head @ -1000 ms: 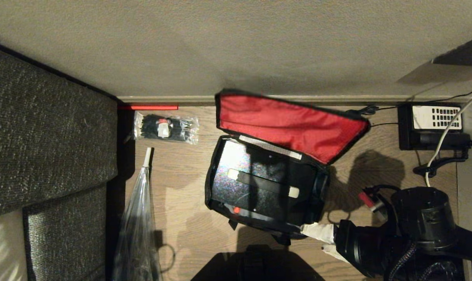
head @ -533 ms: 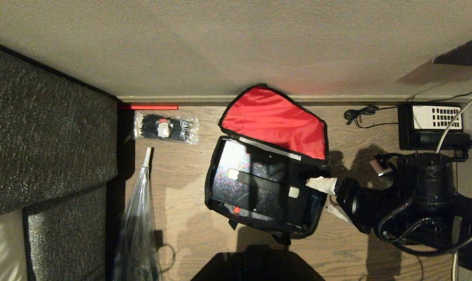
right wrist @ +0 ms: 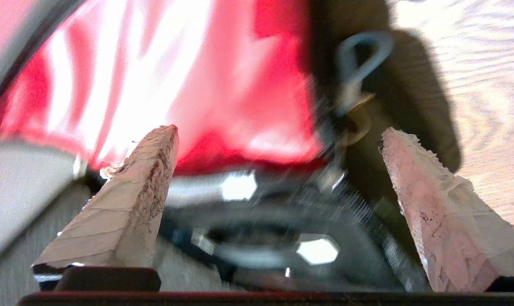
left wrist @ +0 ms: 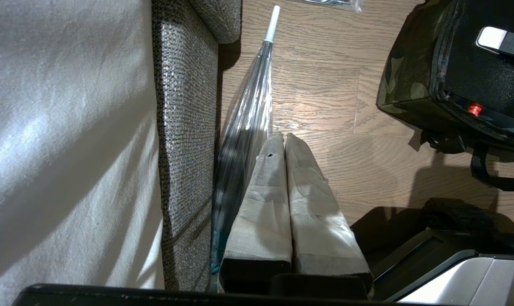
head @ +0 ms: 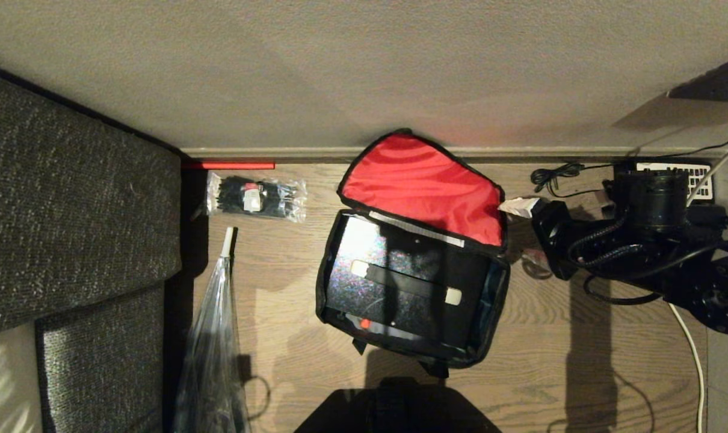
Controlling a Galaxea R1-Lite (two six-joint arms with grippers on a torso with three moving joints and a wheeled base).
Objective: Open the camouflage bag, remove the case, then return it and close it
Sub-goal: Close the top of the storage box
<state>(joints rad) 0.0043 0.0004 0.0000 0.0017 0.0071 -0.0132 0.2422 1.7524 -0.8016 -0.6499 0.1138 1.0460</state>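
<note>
Wood-plank floor (head: pixel 280 282) below, plain beige wall (head: pixel 364 66) across the top, grey woven sofa (head: pixel 69 222) filling the left.

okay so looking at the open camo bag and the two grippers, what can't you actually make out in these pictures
- Camouflage bag floor: head view, the case covers it.
- Zip pull detail: right wrist view, blurred.
- Right gripper lower finger: head view, lost in shadow.
- Left gripper: outside head view.
- Telephone: head view, right arm covers it.

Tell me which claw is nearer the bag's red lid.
Right. The right claw stands open beside the right edge of the red lid, not gripping it. The left claw hangs shut over the floor by the sofa, left of the camouflage bag.
</note>
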